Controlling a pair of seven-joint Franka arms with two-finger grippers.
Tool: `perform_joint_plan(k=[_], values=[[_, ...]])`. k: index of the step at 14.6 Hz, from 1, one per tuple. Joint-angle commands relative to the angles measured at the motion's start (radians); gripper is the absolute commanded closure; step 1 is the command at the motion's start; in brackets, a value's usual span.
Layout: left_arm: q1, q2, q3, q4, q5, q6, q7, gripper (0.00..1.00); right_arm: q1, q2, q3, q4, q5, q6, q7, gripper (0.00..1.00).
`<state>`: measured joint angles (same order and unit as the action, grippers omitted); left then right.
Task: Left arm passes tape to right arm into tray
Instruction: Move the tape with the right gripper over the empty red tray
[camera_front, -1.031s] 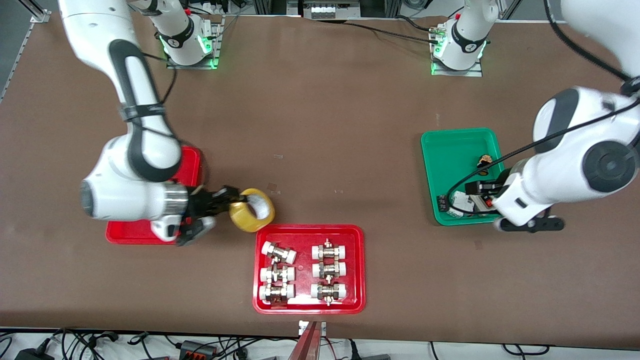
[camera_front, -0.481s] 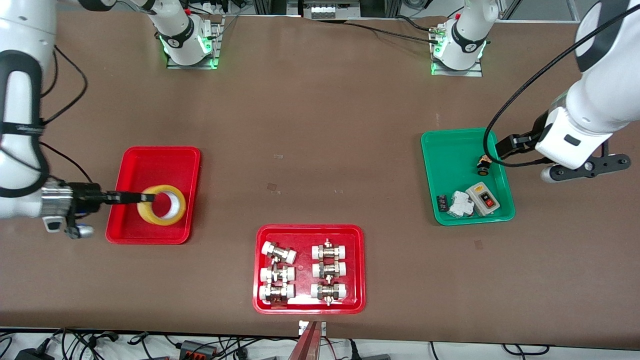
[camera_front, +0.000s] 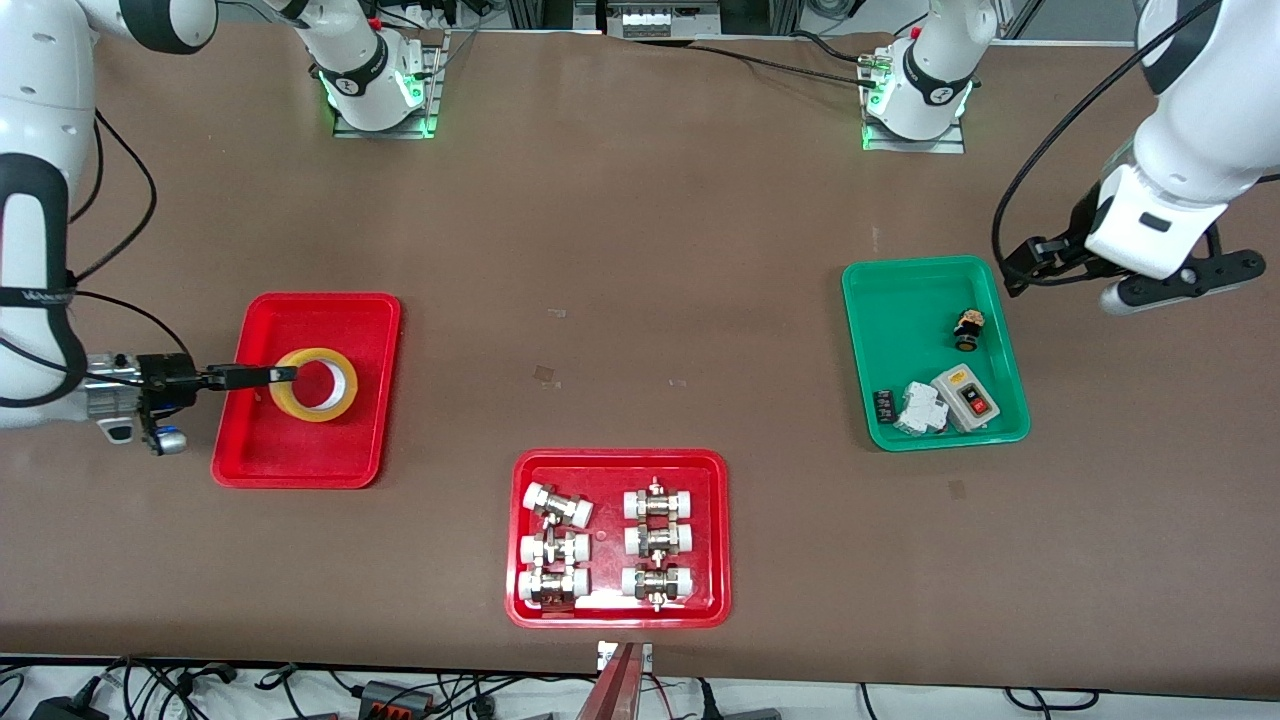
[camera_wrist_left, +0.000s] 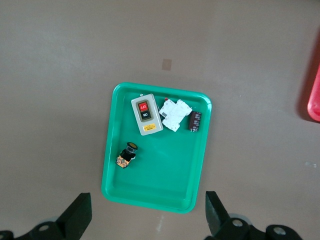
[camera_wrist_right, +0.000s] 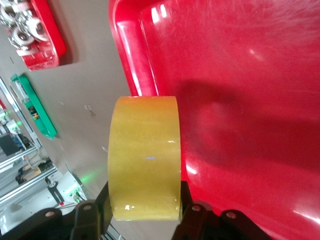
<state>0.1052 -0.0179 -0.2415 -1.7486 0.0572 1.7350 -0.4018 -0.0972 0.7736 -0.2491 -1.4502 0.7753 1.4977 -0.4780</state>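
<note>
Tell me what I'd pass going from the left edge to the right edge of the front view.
Right gripper → translucent yellow tape roll over plain red plastic tray → red tray of white-capped metal fittings → green plastic tray → left gripper.

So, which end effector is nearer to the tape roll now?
Right. The right end effector is shut on the tape roll over the plain red tray. The left end effector, open, hangs by the green tray at the left arm's end of the table.
</note>
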Motion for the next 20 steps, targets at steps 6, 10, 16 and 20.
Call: perform_joint_plan(k=[6,10,16,20], values=[[-0.007,0.012,-0.01,0.044,-0.034,-0.019,0.04,0.0,-0.03,0.042,0.021,0.016,0.056,-0.004,-0.142,0.0],[0.005,0.029,-0.002,0.072,-0.073,-0.028,0.28,0.0,-0.009,0.05,0.021,0.005,0.047,0.027,-0.151,0.0],[0.005,0.029,-0.007,0.096,-0.068,-0.077,0.278,0.0,0.005,0.049,0.019,0.014,-0.008,0.074,-0.201,0.0],[0.005,0.029,-0.002,0.095,-0.068,-0.081,0.279,0.0,0.019,0.047,0.019,0.008,-0.03,0.105,-0.214,0.0]])
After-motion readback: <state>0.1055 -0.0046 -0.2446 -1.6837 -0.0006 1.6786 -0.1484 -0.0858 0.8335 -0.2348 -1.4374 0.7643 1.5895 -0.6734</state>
